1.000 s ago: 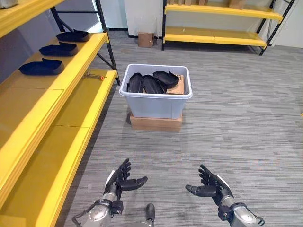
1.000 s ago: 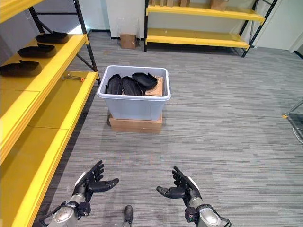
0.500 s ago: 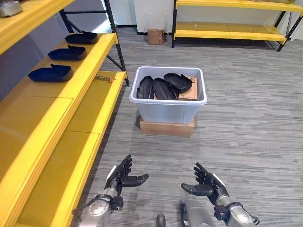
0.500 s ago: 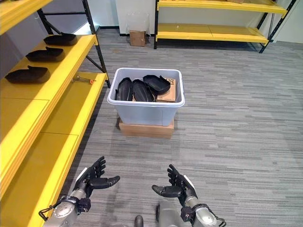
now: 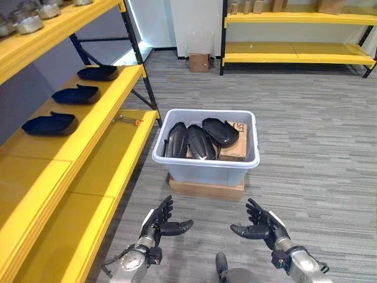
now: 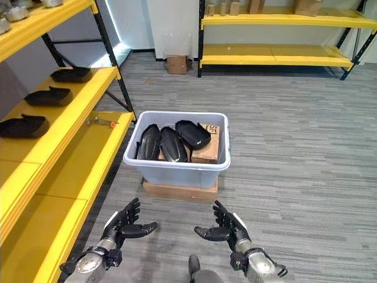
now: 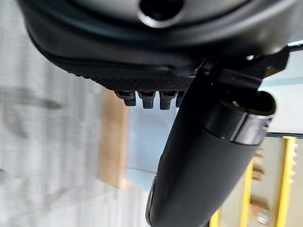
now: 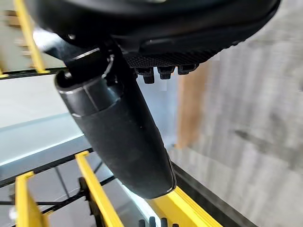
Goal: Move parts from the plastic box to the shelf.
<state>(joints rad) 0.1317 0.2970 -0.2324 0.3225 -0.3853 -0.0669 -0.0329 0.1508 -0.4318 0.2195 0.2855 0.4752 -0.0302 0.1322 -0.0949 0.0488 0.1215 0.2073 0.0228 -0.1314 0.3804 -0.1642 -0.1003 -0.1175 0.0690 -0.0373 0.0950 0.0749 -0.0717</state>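
Note:
A pale grey plastic box [image 5: 206,164] stands on a flat cardboard box [image 5: 206,189] on the floor ahead of me. Inside lie three black curved shell parts [image 5: 200,140] and a small brown carton [image 5: 237,148]. Three more black parts [image 5: 50,123] rest in a row on the yellow shelf [image 5: 88,127] to my left. My left hand [image 5: 158,222] and right hand [image 5: 263,223] hover well above the carpet just short of the box, both open with fingers spread and holding nothing. In the left wrist view the box wall [image 7: 144,142] shows past the left hand's fingers.
An orange-handled tool [image 5: 128,120] lies on the lower yellow shelf level beside the box. A second yellow shelf unit [image 5: 294,53] stands at the back of the room, with a small cardboard box [image 5: 199,62] on the floor beside it. Grey carpet spreads to the right.
The camera has come closer to the plastic box, which now sits lower and larger in view. Both hands stay open and empty, held in the same pose.

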